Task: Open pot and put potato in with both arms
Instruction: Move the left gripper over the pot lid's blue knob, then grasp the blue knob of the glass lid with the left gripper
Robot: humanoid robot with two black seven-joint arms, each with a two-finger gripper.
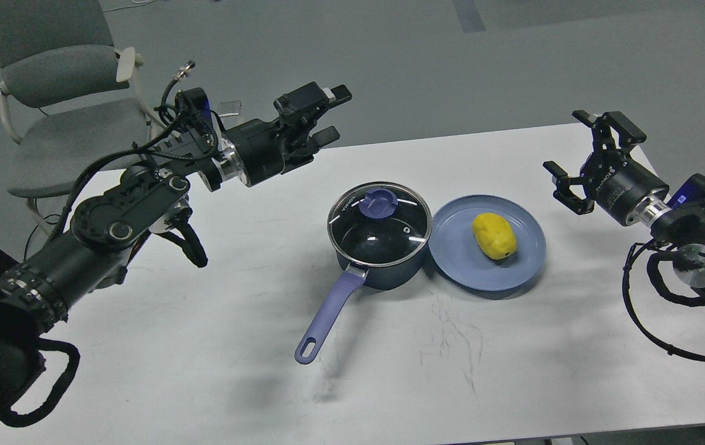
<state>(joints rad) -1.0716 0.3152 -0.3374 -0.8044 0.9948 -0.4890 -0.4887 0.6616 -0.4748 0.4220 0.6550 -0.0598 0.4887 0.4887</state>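
The left gripper [332, 113] hangs in the air above the far left part of the white worktop [204, 346], its two black fingers [341, 94] spread apart and grasping nothing. The right gripper [574, 148] hovers over the far right of the worktop, its fingers [555, 167] also spread wide and empty. Both are well apart from the things between them. Near the middle of the worktop stands the pot [389, 272], a small dark navy saucepan, upright, with a round glass lid [379, 225] with a blue knob sitting closed on top. Its long lavender-blue handle [330, 312] points toward the near edge and slightly left, ending in a loop hole. Just beside the pot on its right, touching or almost touching, lies a shallow round blue plate [451, 247]. The potato [494, 235], a smooth bright yellow oval, rests on the plate, a little right of its centre. Behind the left arm, on the grey floor, stands a grey chair [49, 80]
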